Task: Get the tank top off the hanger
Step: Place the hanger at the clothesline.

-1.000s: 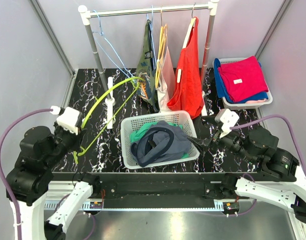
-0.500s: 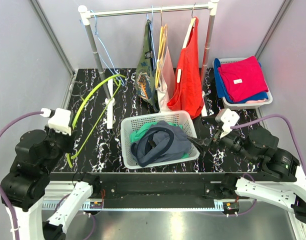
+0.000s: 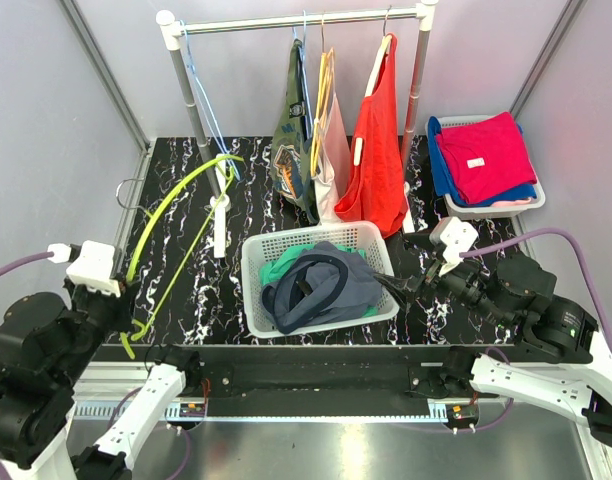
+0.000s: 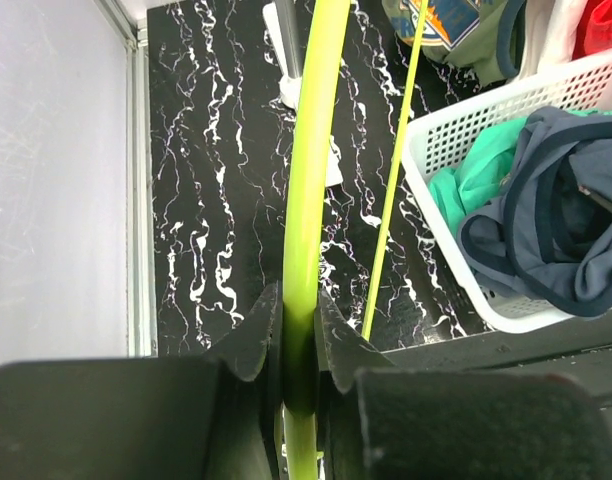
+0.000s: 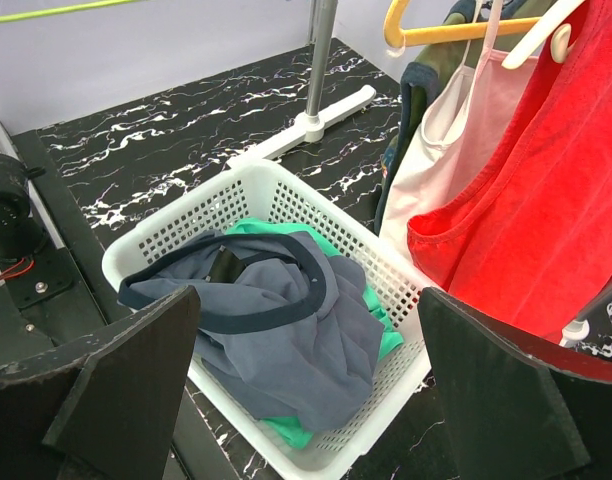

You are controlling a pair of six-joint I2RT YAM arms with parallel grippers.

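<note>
A lime green hanger (image 3: 176,225) carries no garment and slants over the left of the table. My left gripper (image 3: 124,305) is shut on its lower end; the left wrist view shows the jaws clamped on the green bar (image 4: 308,200), with the gripper (image 4: 298,335) near the table's front left. A grey-blue tank top (image 3: 321,285) lies crumpled on a green garment in the white basket (image 3: 254,262). It also shows in the left wrist view (image 4: 546,230) and the right wrist view (image 5: 286,330). My right gripper (image 3: 398,285) is open and empty beside the basket's right end (image 5: 306,390).
A white clothes rack (image 3: 296,20) at the back holds an olive top (image 3: 291,150), a pink top (image 3: 336,160) on a yellow hanger and a red tank top (image 3: 378,160). Blue wire hangers (image 3: 208,95) hang at its left. A basket of folded clothes (image 3: 486,160) stands back right.
My left arm has drawn back to the left and toward the near edge, taking the green hanger away from the hanging clothes. The right arm has not moved.
</note>
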